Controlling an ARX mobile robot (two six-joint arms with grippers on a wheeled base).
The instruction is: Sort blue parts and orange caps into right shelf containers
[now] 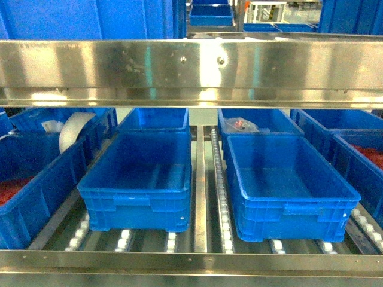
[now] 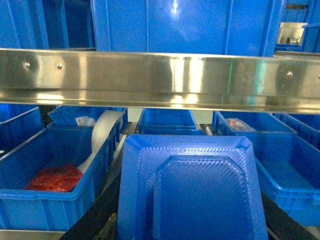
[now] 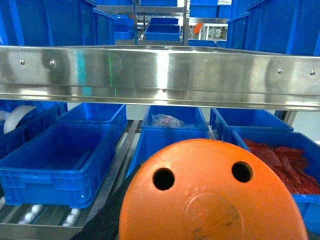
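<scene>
Left wrist-mounted view: well below the steel rail (image 2: pixel 160 80), along the bottom edge, two fingers of the left gripper show as plain dark slanting bands, one at lower left (image 2: pixel 97 212) and one at lower right (image 2: pixel 282 222). Both are matt black (or very dark grey) with straight edges; no screws, cables or markings can be made out on them. Right wrist-mounted view: equally far below the same rail, one finger of the right gripper (image 3: pixel 107 212) appears as a similar dark, unmarked wedge at lower left, its surface in shadow.
</scene>
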